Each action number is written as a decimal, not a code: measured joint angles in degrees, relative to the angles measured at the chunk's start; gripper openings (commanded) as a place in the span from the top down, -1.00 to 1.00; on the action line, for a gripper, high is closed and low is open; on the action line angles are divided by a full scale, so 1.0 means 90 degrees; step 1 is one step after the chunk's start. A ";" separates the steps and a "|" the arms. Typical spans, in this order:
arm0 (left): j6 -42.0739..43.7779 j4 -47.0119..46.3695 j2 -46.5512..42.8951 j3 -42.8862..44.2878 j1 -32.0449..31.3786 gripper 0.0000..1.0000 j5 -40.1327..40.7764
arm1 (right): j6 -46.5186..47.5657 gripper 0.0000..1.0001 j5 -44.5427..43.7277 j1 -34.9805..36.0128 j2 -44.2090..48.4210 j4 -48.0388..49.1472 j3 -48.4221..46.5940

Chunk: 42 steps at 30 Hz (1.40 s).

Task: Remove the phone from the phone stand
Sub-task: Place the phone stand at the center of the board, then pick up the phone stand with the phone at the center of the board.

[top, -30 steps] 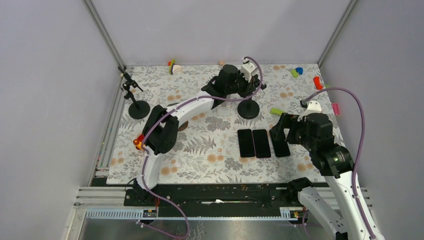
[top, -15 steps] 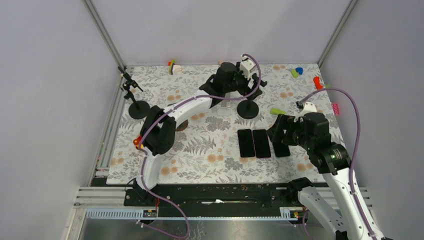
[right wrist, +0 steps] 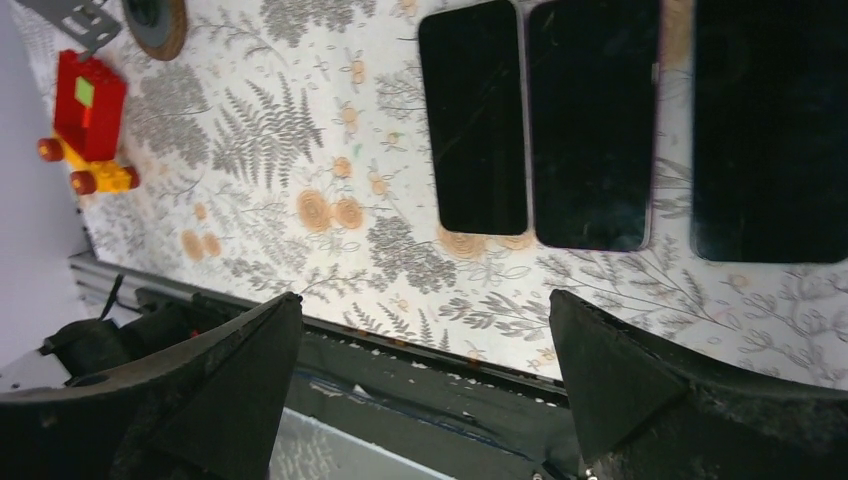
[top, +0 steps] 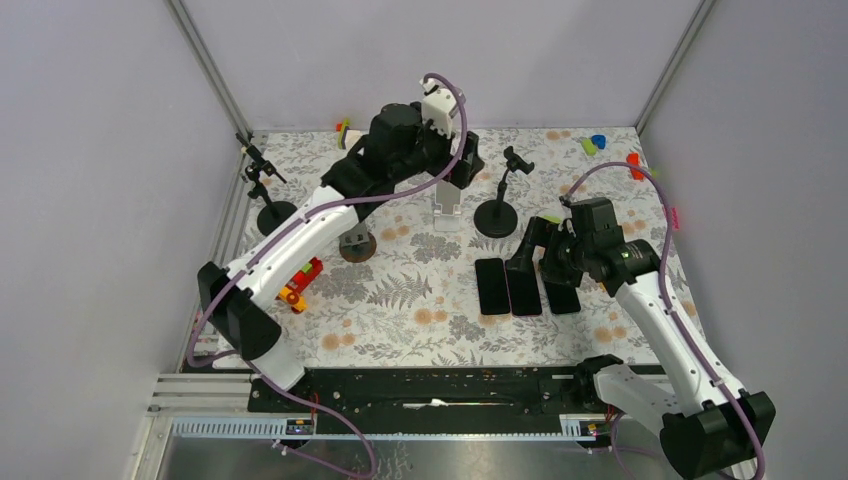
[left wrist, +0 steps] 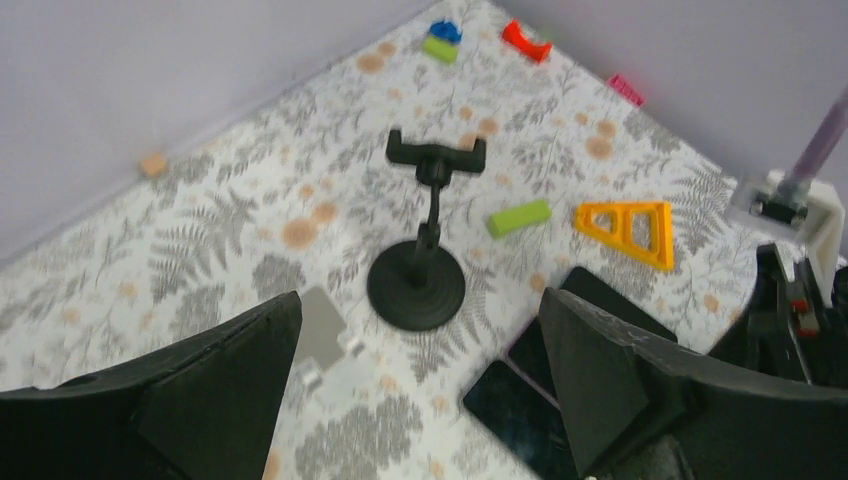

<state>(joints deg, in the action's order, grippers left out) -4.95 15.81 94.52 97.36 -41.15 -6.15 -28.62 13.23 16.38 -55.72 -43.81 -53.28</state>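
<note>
A black phone stand (top: 497, 205) (left wrist: 418, 280) stands at the back middle of the floral mat, and its clamp (left wrist: 436, 152) holds nothing. Three dark phones lie flat side by side on the mat (top: 491, 286) (top: 523, 286) (right wrist: 770, 130). My left gripper (top: 462, 168) (left wrist: 420, 300) hangs open, above and to the left of the stand, with nothing between its fingers. Over the phones' right end my right gripper (top: 535, 255) (right wrist: 425, 296) is open and empty.
A second black stand (top: 270, 205) is at the back left, and a silver stand (top: 447, 205) is next to the main one. A red toy car (top: 300, 280), a green block (left wrist: 520, 217), an orange triangle (left wrist: 625, 228) and small blocks (top: 595, 143) lie about.
My left gripper has opened and drawn back up and to the left, away from the stand. My right arm has swung left over the phones.
</note>
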 measured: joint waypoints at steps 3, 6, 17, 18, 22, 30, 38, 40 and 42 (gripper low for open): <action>-0.0119 0.0702 -0.0228 0.0000 0.0087 -0.98 0.0083 | -0.0015 -0.99 0.0250 0.0000 -0.0172 0.0141 -0.0070; -0.0313 0.1394 -0.0325 -0.0075 0.0253 -0.98 0.0260 | -0.0017 -0.99 0.0306 0.0000 -0.0134 0.0279 -0.0070; -0.1132 0.2601 -0.1904 -0.1719 0.0495 -0.98 0.1562 | 0.0039 -0.99 0.0180 0.0000 0.0304 0.0908 0.0313; -0.1144 0.2591 -0.2186 -0.1872 0.0500 -0.98 0.1586 | 0.0044 -0.99 0.0131 0.0000 0.0311 0.0937 0.0347; -0.1124 0.2623 -0.3089 -0.2108 0.0500 -0.98 0.1739 | 0.0100 -0.99 0.0075 0.0000 0.0335 0.1010 0.0384; -0.1154 0.3002 -0.3672 -0.1498 0.0668 -0.98 0.2907 | 0.0245 -0.99 -0.0410 0.0000 0.0134 0.0964 0.0381; -0.1355 0.3092 -0.4044 -0.0889 0.1656 -0.98 0.2858 | 0.0396 -0.99 -0.0561 0.0000 -0.0061 0.0772 0.0381; -0.1569 0.2982 -0.4129 -0.1015 0.2555 -0.98 0.2057 | 0.0427 -0.99 -0.0559 0.0000 -0.0034 0.0758 0.0384; -0.1885 0.2788 -0.4243 -0.1440 0.3631 -0.98 0.1132 | 0.0449 -0.99 -0.0551 0.0000 0.0029 0.0758 0.0381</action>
<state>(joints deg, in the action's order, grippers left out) -21.91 40.91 56.34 84.40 -8.47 4.03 -24.58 8.27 16.38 -55.46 -36.99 -49.84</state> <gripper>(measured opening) 0.986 0.994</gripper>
